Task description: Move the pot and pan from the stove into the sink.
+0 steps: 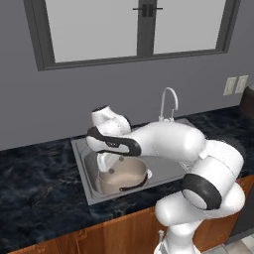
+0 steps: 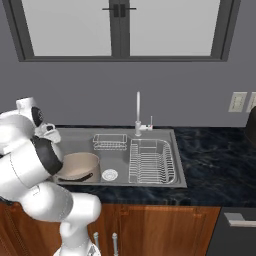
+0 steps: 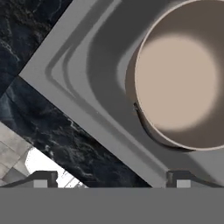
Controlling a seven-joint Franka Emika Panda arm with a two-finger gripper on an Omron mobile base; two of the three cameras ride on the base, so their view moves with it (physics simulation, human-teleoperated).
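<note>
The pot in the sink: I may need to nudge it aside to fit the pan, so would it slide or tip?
The pot looks wide and flat-bottomed, sitting upright in the sink, so it should probably slide rather than tip or roll. Its rigid-looking walls likely won't flex. The smooth steel basin floor suggests little friction; the dark curved handle might catch the front wall.

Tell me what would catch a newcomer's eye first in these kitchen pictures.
Probably the big white arm, bent low over the sink set in the dark marbled counter under the window. Next, the tan pot sitting in the sink's left end, its dark handle toward the front. In the hand view the claw is open with nothing between its fingertips, over the sink's rim just beside the pot.
</note>
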